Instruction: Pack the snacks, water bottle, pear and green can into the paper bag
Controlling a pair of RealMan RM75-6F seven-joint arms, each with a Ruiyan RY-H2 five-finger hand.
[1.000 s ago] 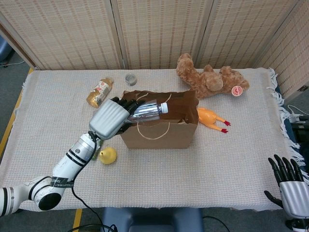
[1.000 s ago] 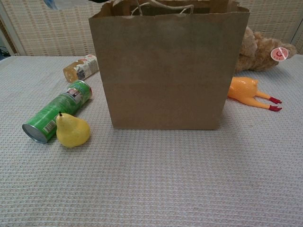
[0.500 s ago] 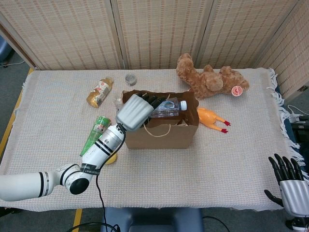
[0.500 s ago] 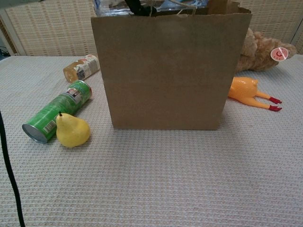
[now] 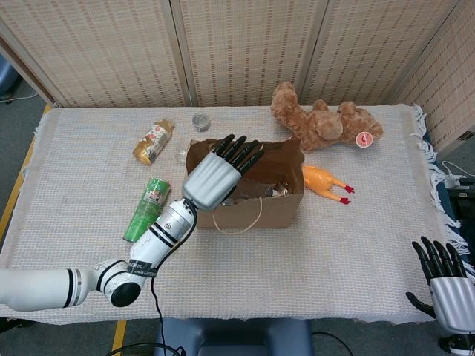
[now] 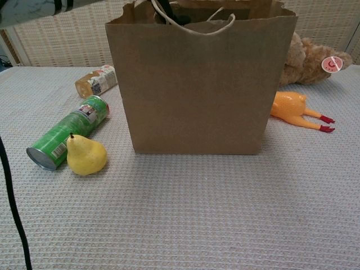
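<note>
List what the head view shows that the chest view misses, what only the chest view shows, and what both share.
Only the head view shows the left hand spread open over the paper bag, the right hand at the table's near right corner, and a small round tin. Only the chest view shows the pear against the green can. Both show the bag, can, snack pack, teddy bear and rubber chicken.

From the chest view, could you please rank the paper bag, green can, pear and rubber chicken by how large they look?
1. Paper bag, far the largest.
2. Green can.
3. Rubber chicken and pear look alike; the pear lies nearer the camera, so I will not rank them.
</note>
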